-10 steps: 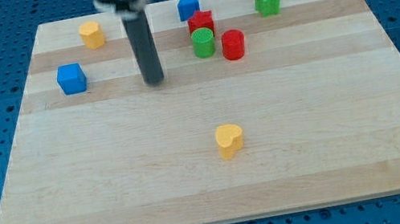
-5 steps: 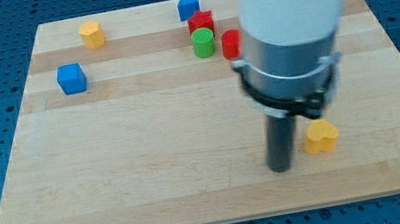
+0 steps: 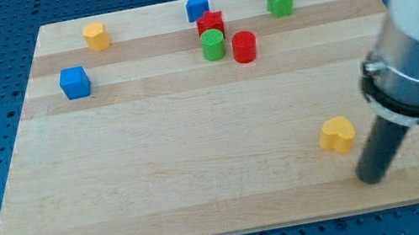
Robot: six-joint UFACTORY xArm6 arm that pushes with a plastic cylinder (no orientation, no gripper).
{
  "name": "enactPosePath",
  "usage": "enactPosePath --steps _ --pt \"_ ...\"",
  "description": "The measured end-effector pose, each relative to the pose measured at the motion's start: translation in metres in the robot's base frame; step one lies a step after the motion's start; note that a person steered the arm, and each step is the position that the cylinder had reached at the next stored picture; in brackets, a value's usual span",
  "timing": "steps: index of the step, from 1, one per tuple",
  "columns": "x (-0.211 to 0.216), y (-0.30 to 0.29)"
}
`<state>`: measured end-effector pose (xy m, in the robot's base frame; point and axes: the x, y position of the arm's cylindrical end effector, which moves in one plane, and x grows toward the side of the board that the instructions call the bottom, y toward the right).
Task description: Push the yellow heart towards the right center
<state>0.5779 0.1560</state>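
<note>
Swung right, my tip (image 3: 371, 178) sits below-right of the yellow heart (image 3: 337, 134).

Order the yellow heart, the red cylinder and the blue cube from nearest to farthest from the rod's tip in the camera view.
Measured from my tip, near the view's bottom right:
1. Yellow heart, just up-left of the tip.
2. Red cylinder, top centre, in the cluster.
3. Blue cube, far at the view's left.

2 yellow blocks (image 3: 337, 134), 2 blue (image 3: 74, 82), 2 red (image 3: 244, 47), 2 green (image 3: 280, 0)
</note>
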Motion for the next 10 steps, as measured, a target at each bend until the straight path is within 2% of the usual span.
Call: enactPosePath --steps 2,3,4,5,7,8,10 --pt "-0.09 0.024" --pt "-0.044 0.053" --pt "-0.007 0.037" --pt "-0.016 -0.007" --pt "-0.096 0.005" --pt "-0.079 0.034" --pt "-0.076 0.016"
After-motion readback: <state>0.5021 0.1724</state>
